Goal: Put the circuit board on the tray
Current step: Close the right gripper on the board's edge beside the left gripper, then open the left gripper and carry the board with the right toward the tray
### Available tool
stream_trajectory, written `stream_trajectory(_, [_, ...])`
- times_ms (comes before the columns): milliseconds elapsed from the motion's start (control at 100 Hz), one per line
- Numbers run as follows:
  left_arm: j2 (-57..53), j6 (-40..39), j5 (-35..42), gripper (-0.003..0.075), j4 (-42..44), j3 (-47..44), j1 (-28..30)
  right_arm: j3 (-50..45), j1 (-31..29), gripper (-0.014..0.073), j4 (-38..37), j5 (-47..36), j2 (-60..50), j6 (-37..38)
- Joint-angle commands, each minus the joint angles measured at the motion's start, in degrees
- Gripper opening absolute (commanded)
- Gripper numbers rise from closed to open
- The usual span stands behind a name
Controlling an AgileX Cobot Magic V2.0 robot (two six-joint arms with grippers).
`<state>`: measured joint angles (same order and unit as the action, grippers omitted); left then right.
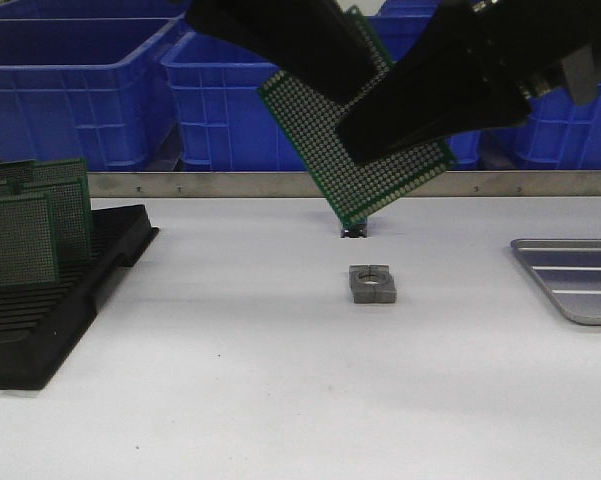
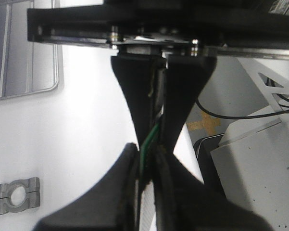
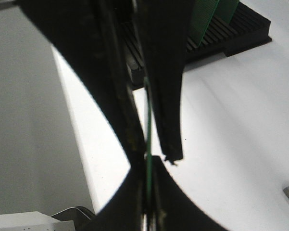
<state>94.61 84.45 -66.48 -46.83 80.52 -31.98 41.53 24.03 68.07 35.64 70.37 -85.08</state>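
Observation:
A green perforated circuit board [image 1: 318,135] hangs tilted in mid-air over the back middle of the table. My left gripper [image 1: 352,82] comes in from the upper left and is shut on the board's upper part. My right gripper [image 1: 358,140] comes in from the upper right and is shut on its right side. In the left wrist view my left gripper [image 2: 145,154] pinches the board's green edge [image 2: 150,140]. In the right wrist view my right gripper [image 3: 147,161] pinches the edge [image 3: 147,120]. The silver ribbed tray [image 1: 580,282] lies at the right edge of the table, also in the left wrist view [image 2: 19,57].
A black slotted rack [image 1: 70,300] with several green boards [image 1: 30,225] stands at the left, also in the right wrist view [image 3: 240,29]. A small grey metal clamp block [image 1: 372,284] lies mid-table under the board. Blue crates [image 1: 70,80] stand behind the table's metal edge.

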Motion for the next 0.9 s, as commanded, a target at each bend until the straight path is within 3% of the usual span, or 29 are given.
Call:
stream_trajectory(0, [-2.11,-0.35,1.28,0.0178,-4.81,1.73,-0.44,1.86,-0.11,-0.0121,3.02,0.23,-1.06,0.35])
stream_trajectory(120, [-2.11,-0.35,2.05,0.0428,-4.55,1.88,-0.34,1.86,-0.16,-0.0121,3.02,0.23,-1.06,0.41])
stream_trajectory(220, [-2.11,-0.35,3.06,0.0522,-1.23,2.75,-0.06,1.86,-1.07,-0.0121,3.02,0.25,-1.06,0.85])
stream_trajectory(340, [-2.11,-2.05,3.46,0.0526,2.28,4.60,1.94,1.74,-4.59,-0.0121,3.02,0.19,-1.06,2.10])
stream_trajectory(610, [-2.11,-6.28,3.23,0.0526,2.67,6.26,9.99,0.96,-19.09,-0.0121,3.06,-4.13,-0.93,10.18])
stream_trajectory(890, [-2.11,-6.28,3.23,0.0526,2.67,6.26,11.71,1.08,-31.38,-0.0121,7.08,-11.26,7.53,12.25])
